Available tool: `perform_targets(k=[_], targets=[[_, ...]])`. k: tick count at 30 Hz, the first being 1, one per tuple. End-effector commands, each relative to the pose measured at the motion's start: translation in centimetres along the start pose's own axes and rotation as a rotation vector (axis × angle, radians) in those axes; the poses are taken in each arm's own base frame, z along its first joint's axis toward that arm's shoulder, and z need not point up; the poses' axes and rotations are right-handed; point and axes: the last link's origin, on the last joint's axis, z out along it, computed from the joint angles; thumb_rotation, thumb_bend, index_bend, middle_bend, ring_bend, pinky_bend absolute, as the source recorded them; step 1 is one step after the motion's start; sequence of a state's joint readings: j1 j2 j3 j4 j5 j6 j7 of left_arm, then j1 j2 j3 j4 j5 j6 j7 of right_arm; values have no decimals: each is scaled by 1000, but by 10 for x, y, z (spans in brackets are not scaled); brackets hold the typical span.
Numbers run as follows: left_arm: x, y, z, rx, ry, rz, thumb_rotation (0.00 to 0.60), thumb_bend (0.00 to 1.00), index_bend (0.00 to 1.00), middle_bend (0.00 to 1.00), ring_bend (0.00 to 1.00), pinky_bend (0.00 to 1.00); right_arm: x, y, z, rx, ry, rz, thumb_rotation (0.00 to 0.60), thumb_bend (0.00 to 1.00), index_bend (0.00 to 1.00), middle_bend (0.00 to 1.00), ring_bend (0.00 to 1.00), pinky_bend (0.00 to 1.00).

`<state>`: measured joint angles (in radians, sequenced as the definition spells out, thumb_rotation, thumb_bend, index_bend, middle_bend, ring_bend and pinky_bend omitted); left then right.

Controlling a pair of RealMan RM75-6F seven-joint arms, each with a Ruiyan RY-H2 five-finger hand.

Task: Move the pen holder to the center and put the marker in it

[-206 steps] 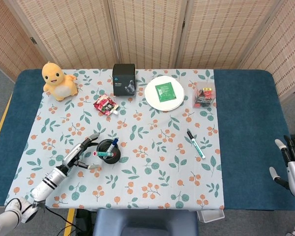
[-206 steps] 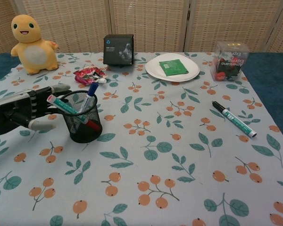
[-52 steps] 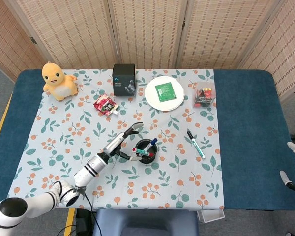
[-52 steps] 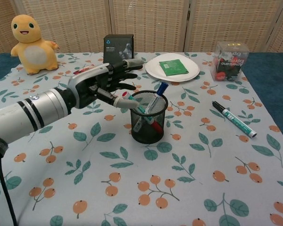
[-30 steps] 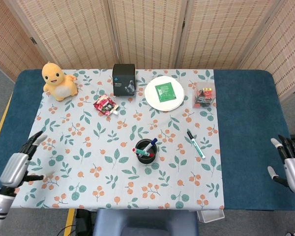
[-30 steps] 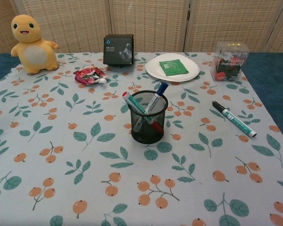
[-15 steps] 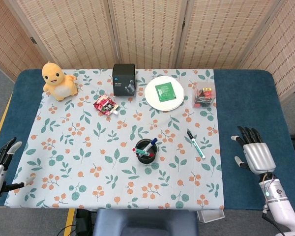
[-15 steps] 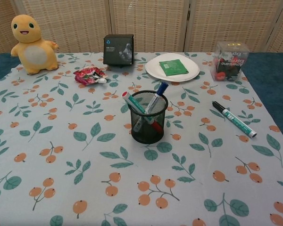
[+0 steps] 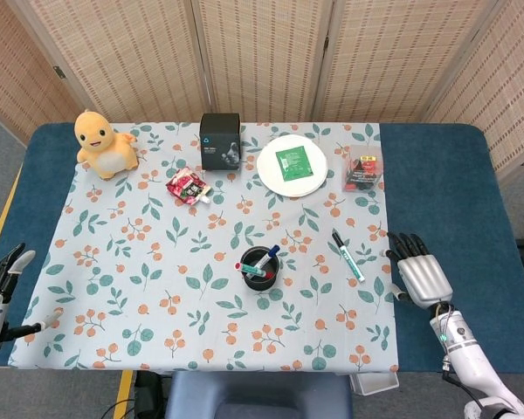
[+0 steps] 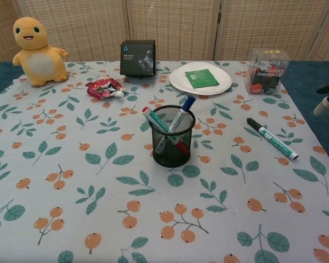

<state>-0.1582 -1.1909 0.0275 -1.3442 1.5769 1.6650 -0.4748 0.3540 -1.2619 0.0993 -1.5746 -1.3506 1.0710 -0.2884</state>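
Note:
A black mesh pen holder [image 9: 259, 268] [image 10: 173, 137] stands upright near the middle of the patterned cloth, with several pens leaning in it. To its right a green-and-white marker [image 9: 348, 256] [image 10: 272, 138] with a black cap lies flat on the cloth. My right hand [image 9: 422, 275] hovers right of the marker over the blue table, fingers spread, holding nothing; only its fingertips [image 10: 326, 100] enter the chest view at the right edge. My left hand [image 9: 0, 288] is at the far left edge, off the cloth, fingers apart and empty.
Along the back stand an orange plush toy [image 9: 105, 144], a black box [image 9: 220, 140], a red snack packet [image 9: 187, 186], a white plate [image 9: 291, 167] with a green sachet, and a clear box of red items [image 9: 362, 168]. The blue table [image 9: 445, 192] shows on both sides of the cloth.
The left hand let go of the pen holder at the centre and withdrew to the left edge. The right hand has come in from the right towards the marker.

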Motion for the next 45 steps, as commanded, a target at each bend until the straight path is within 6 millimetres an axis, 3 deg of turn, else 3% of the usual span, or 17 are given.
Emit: perform_targets(k=[1,15,26,45], targets=[[1,-1,0,1,2,-1,600,55,0,0,0,157,3,-4,5,16,-5,-14,600,292,242,29,0,0],[2,-5,3,15,7,3,600,55,0,0,0,157,14,-6,31,122,-48,-172,600,297,256,27,0,0],[0,-9,7,29,7,15,600,54,0,0,0,157,10,1,35,195,-75,-196,600,302,283,27,0,0],[-9,-19,16,93,6,58,600,54,0,0,0,157,20,8,83,610,-101,-433,600,310,311,27,0,0]])
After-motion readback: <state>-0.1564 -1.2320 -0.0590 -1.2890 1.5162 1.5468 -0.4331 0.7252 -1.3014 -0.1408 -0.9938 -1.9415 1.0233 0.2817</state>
